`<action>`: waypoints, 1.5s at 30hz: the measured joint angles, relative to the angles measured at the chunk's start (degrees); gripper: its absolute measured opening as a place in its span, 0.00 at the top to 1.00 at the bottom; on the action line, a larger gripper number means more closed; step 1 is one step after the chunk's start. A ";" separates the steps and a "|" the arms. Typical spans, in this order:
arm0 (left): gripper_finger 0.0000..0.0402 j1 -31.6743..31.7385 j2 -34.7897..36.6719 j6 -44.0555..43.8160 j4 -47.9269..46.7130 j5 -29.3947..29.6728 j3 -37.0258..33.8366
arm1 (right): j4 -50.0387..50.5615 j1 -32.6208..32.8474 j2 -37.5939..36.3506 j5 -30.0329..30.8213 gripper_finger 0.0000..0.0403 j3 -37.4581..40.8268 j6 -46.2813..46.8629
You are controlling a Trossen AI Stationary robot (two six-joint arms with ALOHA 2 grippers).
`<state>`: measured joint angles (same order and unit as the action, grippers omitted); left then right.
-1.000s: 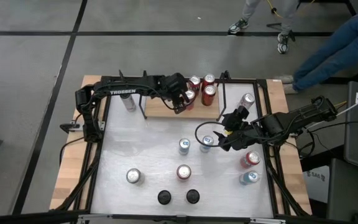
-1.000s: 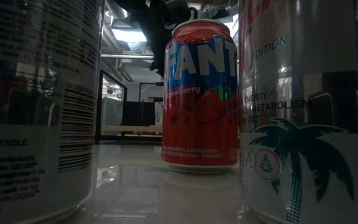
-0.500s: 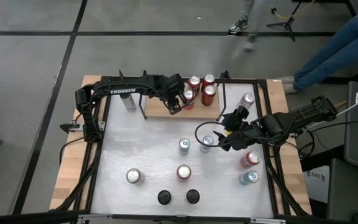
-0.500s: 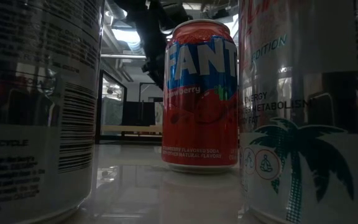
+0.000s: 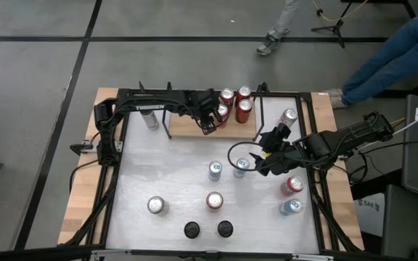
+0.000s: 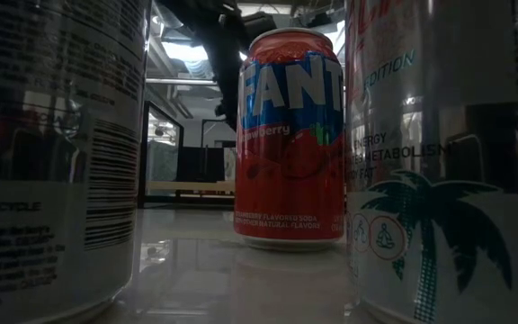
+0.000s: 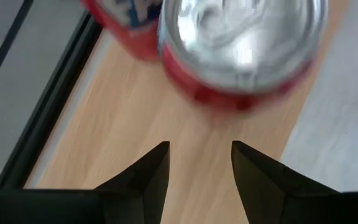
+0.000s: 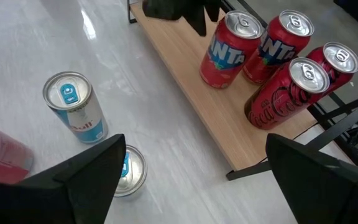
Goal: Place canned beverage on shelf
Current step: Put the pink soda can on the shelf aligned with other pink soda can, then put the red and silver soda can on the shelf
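Left tool [image 7: 199, 163] empty, narrow-gapped over the shelf [image 7: 135, 118], blurred red can [image 7: 244, 53] cut off.

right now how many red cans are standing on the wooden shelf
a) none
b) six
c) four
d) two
c: the right wrist view shows four red cans on the shelf, namely a Fanta can, a second Fanta can, a taller red can and one more behind it.
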<state>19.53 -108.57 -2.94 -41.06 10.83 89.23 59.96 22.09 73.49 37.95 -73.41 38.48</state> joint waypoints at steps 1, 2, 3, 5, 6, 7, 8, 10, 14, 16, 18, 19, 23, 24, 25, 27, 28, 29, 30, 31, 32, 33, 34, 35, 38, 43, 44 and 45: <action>0.60 0.00 -0.08 0.00 0.22 -0.01 -0.01 | 0.00 0.02 0.00 -0.02 0.07 0.00 0.00; 0.60 0.00 -0.16 0.01 0.68 -0.04 -0.04 | 0.00 0.00 0.00 -0.04 0.07 0.00 0.00; 0.60 0.00 -0.40 0.01 2.31 -0.03 -0.01 | 0.03 0.00 0.00 0.00 0.07 0.00 0.00; 0.60 0.03 -0.68 0.05 4.11 -0.22 0.11 | 0.04 0.02 0.00 -0.02 0.07 0.00 -0.01; 0.60 0.16 -0.83 0.04 4.39 -0.51 0.04 | 0.04 0.00 0.00 -0.01 0.07 0.00 0.00; 0.60 0.27 -1.27 0.04 4.98 -1.14 0.00 | 0.04 0.00 0.00 0.03 0.07 0.00 0.00; 0.60 0.33 -1.66 0.08 6.39 -1.91 0.03 | 0.04 0.01 0.00 0.02 0.07 0.00 0.00; 0.60 0.70 -2.11 0.05 7.18 -2.67 0.02 | 0.04 0.00 0.00 0.00 0.07 0.00 0.00; 0.60 1.06 -3.15 0.00 9.00 -3.22 -0.04 | 0.04 0.02 0.00 0.00 0.07 0.00 0.00; 0.60 1.18 -3.52 0.00 10.29 -3.09 0.02 | 0.09 0.00 0.00 0.00 0.07 0.00 0.00; 0.60 1.20 -3.75 -0.02 10.50 -3.06 0.03 | 0.09 0.01 0.00 -0.01 0.07 0.00 0.00; 0.60 1.25 -3.81 -0.02 10.61 -3.05 -0.01 | 0.09 0.00 0.00 0.00 0.07 0.00 -0.01; 0.60 1.25 -3.76 0.04 11.74 -3.06 -0.02 | 0.09 0.00 0.00 0.00 0.07 0.00 0.00; 0.60 1.25 -3.76 0.04 11.66 -3.04 -0.02 | 0.09 0.02 0.00 0.00 0.07 0.00 0.00; 0.60 1.25 -3.76 0.04 11.53 -3.06 -0.02 | 0.09 0.00 0.00 -0.01 0.07 0.00 0.00; 0.59 1.25 -3.76 0.04 10.94 -3.04 -0.02 | 0.10 0.00 0.00 0.00 0.07 0.00 0.00; 0.59 1.25 -3.73 0.04 10.48 -3.04 -0.02 | 0.10 0.00 0.00 0.00 0.07 0.00 0.00; 0.59 1.25 -3.72 0.06 9.74 -3.04 -0.02 | 0.10 0.00 0.00 0.00 0.07 0.00 0.00; 0.59 1.25 -3.72 0.07 9.09 -3.04 -0.02 | 0.11 0.00 0.00 0.00 0.07 0.00 0.00; 0.59 1.25 -3.72 0.07 8.59 -3.04 -0.02 | 0.11 0.00 0.00 0.00 0.07 0.00 0.00; 0.59 1.25 -3.67 0.07 7.97 -3.04 -0.02 | 0.11 0.00 0.00 0.00 0.07 0.00 0.00; 0.59 1.21 -3.41 0.07 7.06 -3.04 -0.02 | 0.11 0.00 0.00 0.00 0.07 0.00 0.00; 0.59 1.18 -3.21 0.11 6.08 -3.02 -0.02 | 0.13 0.00 0.00 0.00 0.07 0.00 0.00; 0.59 1.09 -2.91 0.31 5.53 -3.08 -0.02 | 0.13 0.00 0.00 0.00 0.07 0.00 0.00; 0.59 1.07 -1.45 0.50 3.29 -4.37 -0.02 | 0.17 0.01 0.00 0.00 0.07 0.00 -0.01; 0.59 1.03 2.08 2.31 2.02 -6.23 -0.02 | 0.18 0.00 0.00 0.13 0.07 0.00 -0.02; 0.59 1.03 3.06 2.61 2.00 -6.25 -0.02 | 0.17 0.00 0.00 0.13 0.07 0.00 -0.02; 0.59 1.03 3.93 2.82 1.67 -6.23 -0.02 | 0.17 0.00 0.00 0.15 0.07 0.00 -0.02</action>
<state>20.56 -104.64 -0.12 -39.40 4.60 89.21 60.14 22.09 73.49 38.11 -73.41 38.46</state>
